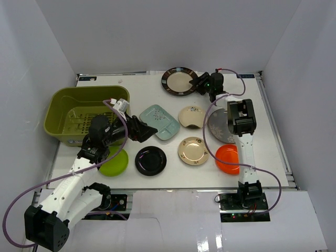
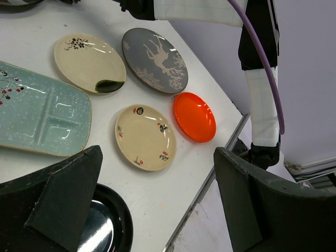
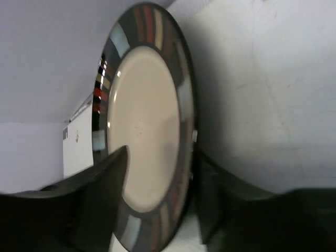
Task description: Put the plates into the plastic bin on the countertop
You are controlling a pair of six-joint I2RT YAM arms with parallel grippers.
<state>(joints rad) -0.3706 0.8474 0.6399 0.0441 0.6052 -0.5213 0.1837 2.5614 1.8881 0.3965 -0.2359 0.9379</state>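
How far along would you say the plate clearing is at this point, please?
Nothing looks done: the plastic bin holds no plates. In hand: the right gripper straddles the dark-rimmed plate's rim, grip unclear; the left gripper hangs open beside the teal tray. Left: all eight, also the lime green plate, black plate, orange plate, grey plate, far cream plate and near cream plate.

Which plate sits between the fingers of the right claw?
The dark-rimmed cream plate at the far edge of the table: its striped rim lies between the fingers of the right claw; other plates lie apart from it.
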